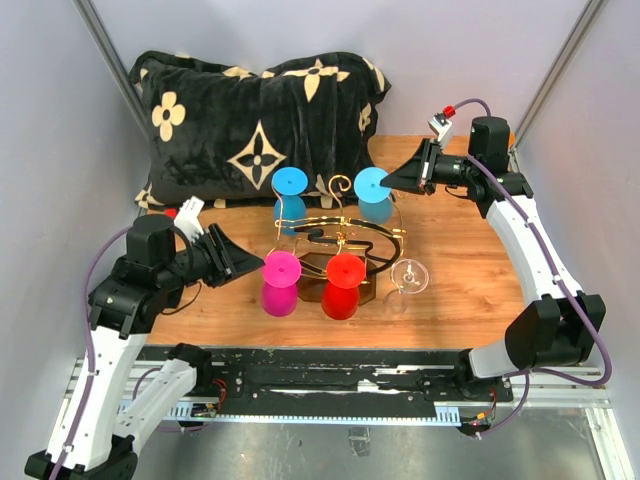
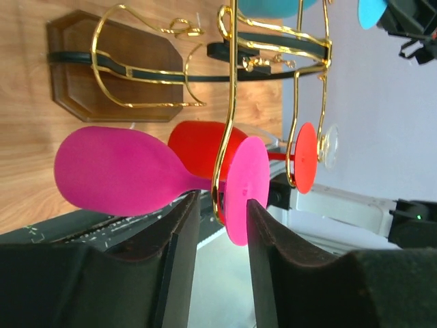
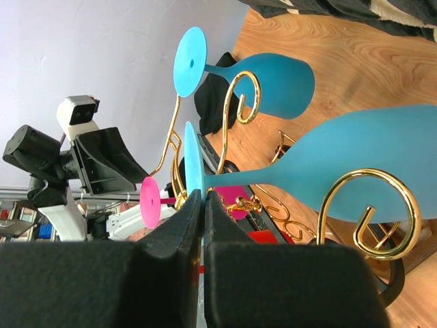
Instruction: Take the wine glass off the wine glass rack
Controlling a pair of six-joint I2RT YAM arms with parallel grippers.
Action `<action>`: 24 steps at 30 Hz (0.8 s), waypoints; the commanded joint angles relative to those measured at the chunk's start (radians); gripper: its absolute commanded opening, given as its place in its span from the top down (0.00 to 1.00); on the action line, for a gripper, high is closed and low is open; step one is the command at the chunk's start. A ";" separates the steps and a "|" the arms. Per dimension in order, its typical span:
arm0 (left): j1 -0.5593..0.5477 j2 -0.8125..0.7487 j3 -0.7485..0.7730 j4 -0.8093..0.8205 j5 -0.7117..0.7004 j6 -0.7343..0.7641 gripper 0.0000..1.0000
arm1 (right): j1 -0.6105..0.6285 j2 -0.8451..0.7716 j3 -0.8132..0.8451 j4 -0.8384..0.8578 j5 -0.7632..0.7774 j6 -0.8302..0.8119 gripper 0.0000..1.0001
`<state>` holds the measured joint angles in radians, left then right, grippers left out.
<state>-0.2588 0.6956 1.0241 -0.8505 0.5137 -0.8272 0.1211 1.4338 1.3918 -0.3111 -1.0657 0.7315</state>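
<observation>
I judge this the grasp step: left gripper (image 2: 222, 225) jaws stand narrow, not yet closed, about the foot of the pink wine glass (image 2: 123, 171) hanging on the wine glass rack (image 2: 232, 82), right gripper (image 3: 203, 205) jaws pinch the teal wine glass (image 3: 382, 157) foot, so next I should close and slide outward.

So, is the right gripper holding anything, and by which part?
Yes. The right gripper pinches the turquoise wine glass by the edge of its round foot; the glass hangs on the wine glass rack.

left end effector (image 2: 222, 205) at bottom edge, dark fingers (image 2: 179, 246) standing apart, pink wine glass (image 2: 119, 171) hung on gold wine glass rack (image 2: 233, 102), stem and foot just past the fingertips, red glass (image 2: 198, 143) behind it, brown hexagonal base (image 2: 75, 82) on wood surface (image 2: 27, 157)
</observation>
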 commanded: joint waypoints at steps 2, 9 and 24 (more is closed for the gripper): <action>-0.008 0.014 0.108 -0.081 -0.093 0.088 0.59 | -0.017 -0.029 -0.007 0.031 -0.007 -0.014 0.99; -0.008 -0.001 0.080 -0.002 -0.008 0.041 0.61 | -0.017 -0.032 -0.011 0.029 -0.005 -0.015 0.99; -0.008 0.002 0.021 0.056 0.049 0.023 0.65 | -0.018 -0.035 -0.017 0.030 -0.005 -0.017 0.99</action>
<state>-0.2592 0.6987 1.0187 -0.8322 0.5217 -0.7982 0.1211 1.4292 1.3869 -0.3111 -1.0657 0.7300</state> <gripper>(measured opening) 0.355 0.017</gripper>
